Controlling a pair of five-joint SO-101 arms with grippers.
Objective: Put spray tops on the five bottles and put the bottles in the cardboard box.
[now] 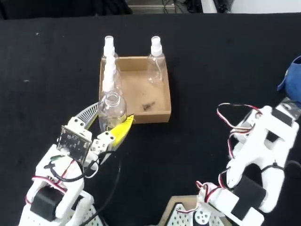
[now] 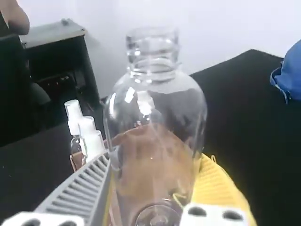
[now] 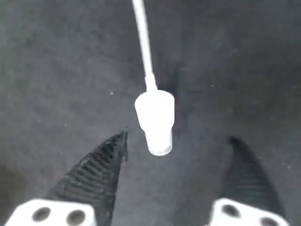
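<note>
My left gripper (image 1: 113, 116) is shut on a clear bottle (image 1: 112, 109) with no top, held upright at the near left corner of the cardboard box (image 1: 160, 113). The left wrist view shows this bottle (image 2: 155, 141) between the grey finger (image 2: 80, 193) and the yellow finger (image 2: 218, 188), its neck bare. Four bottles with white spray tops stand in the box: three on its left side (image 1: 109, 49) (image 1: 109, 73), one at the far right corner (image 1: 155, 61). My right gripper (image 3: 178, 139) is open just above the black table, a loose spray top (image 3: 154, 117) with its dip tube lying between the fingers.
The right arm (image 1: 256, 160) is folded over the table's near right area. A blue object (image 1: 292, 75) lies at the right edge. A perforated white plate (image 1: 186, 214) sits at the near edge between the arms. Black cloth covers the table (image 1: 211, 61).
</note>
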